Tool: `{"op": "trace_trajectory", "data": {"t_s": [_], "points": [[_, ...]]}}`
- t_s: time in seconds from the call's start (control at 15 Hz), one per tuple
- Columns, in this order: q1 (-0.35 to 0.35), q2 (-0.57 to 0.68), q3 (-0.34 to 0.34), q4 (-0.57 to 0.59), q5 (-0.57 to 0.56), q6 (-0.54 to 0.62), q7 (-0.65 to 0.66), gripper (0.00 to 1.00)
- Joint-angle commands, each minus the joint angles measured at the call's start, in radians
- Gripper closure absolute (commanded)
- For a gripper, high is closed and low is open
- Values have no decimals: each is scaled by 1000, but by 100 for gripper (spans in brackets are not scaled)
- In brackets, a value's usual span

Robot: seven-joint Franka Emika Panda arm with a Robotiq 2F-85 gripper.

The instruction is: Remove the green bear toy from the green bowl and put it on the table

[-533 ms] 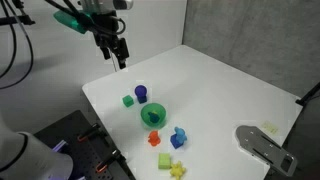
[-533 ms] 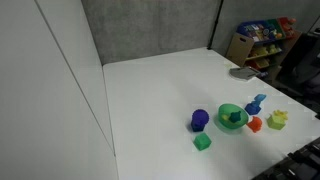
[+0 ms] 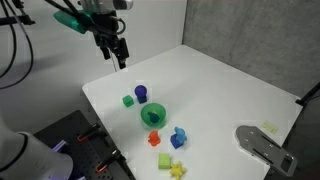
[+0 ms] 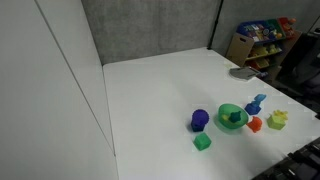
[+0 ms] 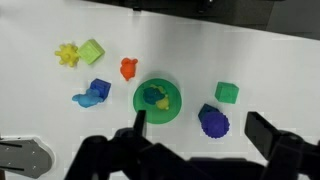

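Note:
The green bowl (image 3: 153,115) (image 4: 231,116) (image 5: 157,99) stands on the white table (image 3: 220,90) (image 4: 160,85) (image 5: 250,65). The dark teal-green bear toy (image 5: 151,96) lies inside it next to a small yellow piece; it shows as a dark lump in both exterior views (image 3: 154,114) (image 4: 235,118). My gripper (image 3: 119,56) (image 5: 200,135) is open and empty. It hangs high above the part of the table where the bowl and the purple ball are. In the wrist view its fingers frame the purple ball, with the bowl by the left finger.
Around the bowl lie a purple knobbly ball on a dark blue cube (image 5: 212,122) (image 3: 141,93), a lighter green cube (image 5: 227,93) (image 3: 128,100), a blue lumpy toy (image 5: 93,94) (image 3: 180,137), an orange toy (image 5: 128,68), a yellow toy (image 5: 67,54) and a pale green block (image 5: 92,50). A grey object (image 3: 262,145) lies near the table edge.

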Motion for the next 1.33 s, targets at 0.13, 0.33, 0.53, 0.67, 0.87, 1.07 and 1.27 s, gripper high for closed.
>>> {"op": "trace_trajectory", "data": {"t_s": [0.13,0.33,0.53,0.67,0.87,1.07,1.27], "points": [[2,10,0,10,0,3,2,0],[4,35,1,30,4,27,5,0],[4,70,1,49,6,69,5,0],[2,110,2,63,4,110,9,0],[1,180,-1,87,3,163,6,0],[-1,254,-3,100,1,214,4,0],[-4,332,-4,96,-5,282,1,0]]}}
